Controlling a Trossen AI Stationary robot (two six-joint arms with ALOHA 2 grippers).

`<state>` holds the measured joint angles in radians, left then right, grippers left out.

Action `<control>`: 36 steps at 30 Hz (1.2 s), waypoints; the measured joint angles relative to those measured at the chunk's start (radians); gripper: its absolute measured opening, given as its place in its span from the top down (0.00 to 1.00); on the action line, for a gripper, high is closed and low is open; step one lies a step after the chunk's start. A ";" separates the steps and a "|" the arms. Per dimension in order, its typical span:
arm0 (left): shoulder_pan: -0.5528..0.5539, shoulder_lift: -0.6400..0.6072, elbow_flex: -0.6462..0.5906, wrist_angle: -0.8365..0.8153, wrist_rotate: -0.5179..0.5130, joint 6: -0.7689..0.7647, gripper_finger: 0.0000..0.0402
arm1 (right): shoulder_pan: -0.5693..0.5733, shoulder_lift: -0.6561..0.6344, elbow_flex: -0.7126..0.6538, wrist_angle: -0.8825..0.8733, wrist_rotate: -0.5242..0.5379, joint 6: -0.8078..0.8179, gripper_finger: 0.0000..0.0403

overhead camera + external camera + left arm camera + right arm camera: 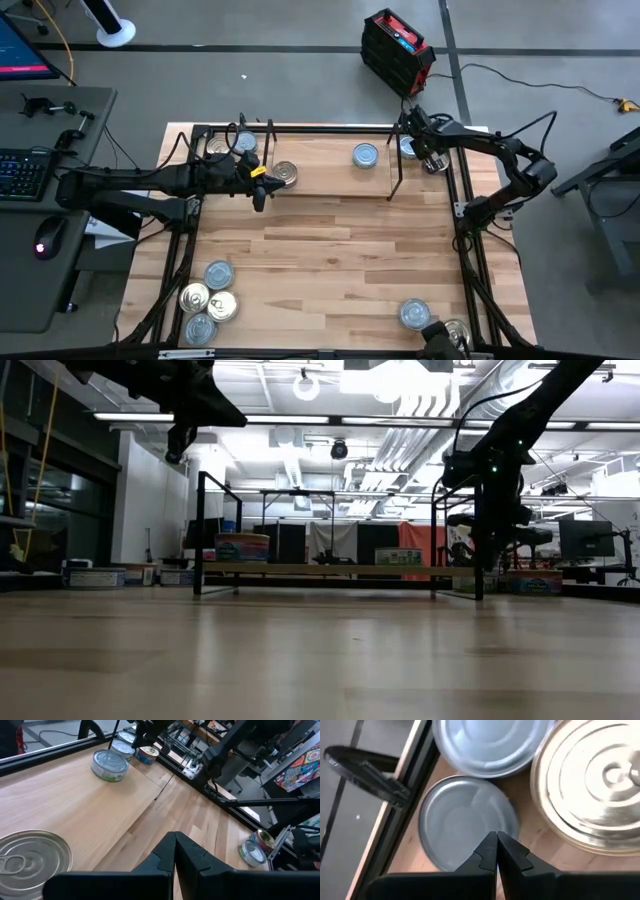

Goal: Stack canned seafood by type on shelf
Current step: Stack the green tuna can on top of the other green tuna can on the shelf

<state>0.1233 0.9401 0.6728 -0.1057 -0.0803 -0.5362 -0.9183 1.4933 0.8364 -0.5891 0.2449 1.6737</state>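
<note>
Across the light-wood tabletop (330, 250), framed in black, the shelf (320, 172) lay along the far edge with its thin black brackets upright at both ends. Grey floor surrounded the table; a desk with a keyboard (22, 172) stood to the left, and a red-and-black case (396, 50) sat on the floor beyond.

On the shelf board rested a gold-lidded tin (284, 173) and a silver-blue tin (366, 155), well apart, with more tins at its left end (232, 146). A cluster of four tins (208, 300) sat at the table's near left corner, two more (430, 320) near the right.

The left gripper (260, 186) hovered just beside the gold-lidded tin, its fingers (175, 857) pressed together and holding nothing. The right gripper (432, 160) hung over tins past the shelf's right bracket — its fingers (496, 852) also closed and empty.

Only the right wrist view showed what lay beneath that gripper: two silver-blue lids (467, 827) and a gold one (592, 780), close together. The low view alone showed the room behind — ceiling lights, ducts, dark windows — with the shelf as a thin line between its brackets (200, 532).
</note>
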 joint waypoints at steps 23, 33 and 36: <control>0.001 0.000 0.000 -0.009 0.002 0.000 1.00 | 0.090 0.087 0.006 -0.024 0.012 0.121 1.00; 0.001 0.000 0.000 -0.010 0.002 0.010 1.00 | 0.155 0.010 0.000 -0.298 -0.018 0.019 1.00; 0.001 0.000 0.000 -0.010 0.002 0.010 1.00 | 0.186 0.003 -0.001 -0.320 -0.034 0.020 1.00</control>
<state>0.1242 0.9401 0.6731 -0.1154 -0.0780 -0.5263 -0.7325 1.4961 0.8356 -0.9089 0.2113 1.6936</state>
